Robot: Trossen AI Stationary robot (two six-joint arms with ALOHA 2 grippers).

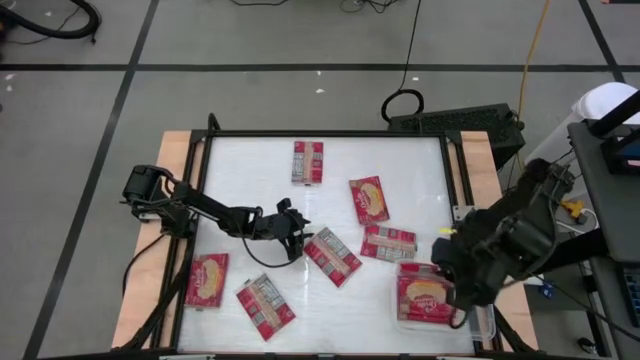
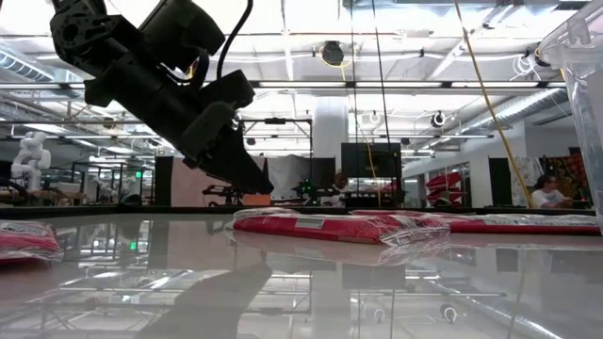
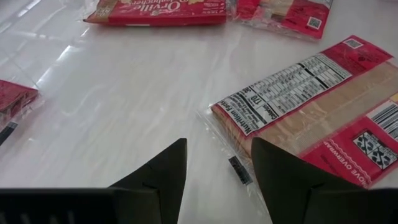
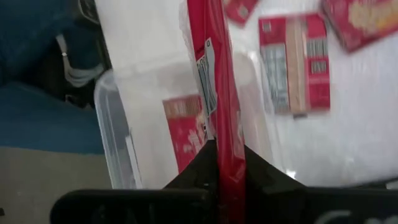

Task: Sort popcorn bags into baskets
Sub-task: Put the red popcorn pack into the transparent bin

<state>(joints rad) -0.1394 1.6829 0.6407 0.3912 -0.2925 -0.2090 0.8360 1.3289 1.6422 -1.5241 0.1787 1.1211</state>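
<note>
One claw is busy. Right claw point(image 4: 225, 163) pinches a red bag point(image 4: 214, 81) above the clear bin point(image 4: 118, 149); next, let go. Left claw point(image 3: 217, 165) sits open by another bag point(image 3: 311, 106) on the table point(image 1: 250, 180).

free: bare table point(image 1: 250, 170) far-left | blocked: packets point(image 1: 333, 255) centre, bin point(image 1: 480, 322) near-right

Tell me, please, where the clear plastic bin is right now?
In the high view the clear bin sits at the table's near right corner, under the right gripper, which holds a popcorn bag edge-up over it.
</note>
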